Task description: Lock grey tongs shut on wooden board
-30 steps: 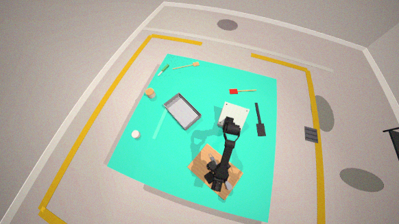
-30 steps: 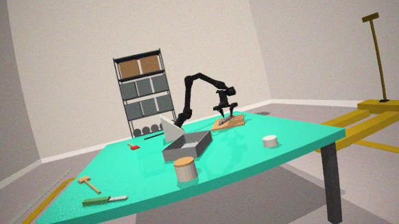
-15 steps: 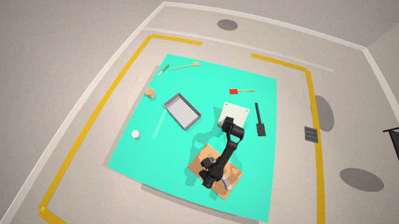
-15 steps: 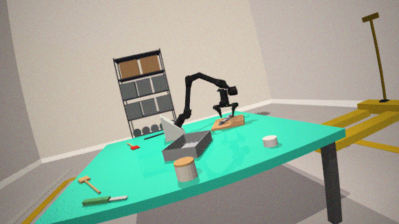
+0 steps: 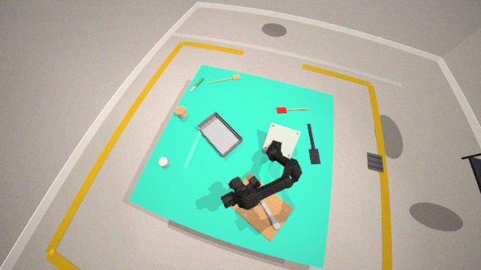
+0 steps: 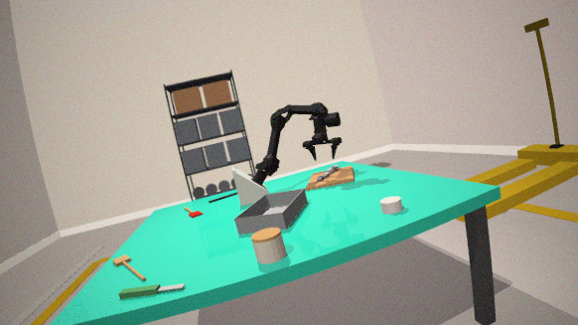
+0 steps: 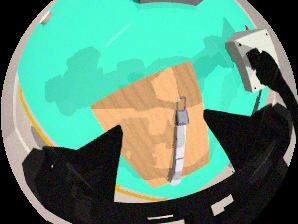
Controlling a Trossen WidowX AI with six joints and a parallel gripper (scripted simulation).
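The grey tongs [image 5: 270, 215] [image 6: 328, 174] [image 7: 180, 145] lie on the wooden board [image 5: 256, 219] [image 6: 348, 176] [image 7: 140, 100]. Their arms look pressed together into one narrow bar, with a grey block and a thin outlined loop at one end. Whether the lock inside the hinge is engaged cannot be seen. My gripper [image 5: 245, 184] [image 6: 325, 158] [image 7: 164, 121] is wide open and empty, pointing down well above the board. The roasting tin [image 5: 233, 147] [image 6: 260, 226] stands apart from the board and holds nothing visible. In the top view the arm covers part of the board.
A white plate [image 5: 285, 132] is by the arm's base, with a black spatula [image 5: 314, 155] and a red-headed tool [image 5: 282, 110] near it. A wooden-lidded jar [image 5: 181, 112] [image 6: 269, 246] and a white round pot [image 5: 164, 162] [image 6: 391, 205] stand toward one edge. A green-handled knife [image 6: 141, 291] lies near a corner.
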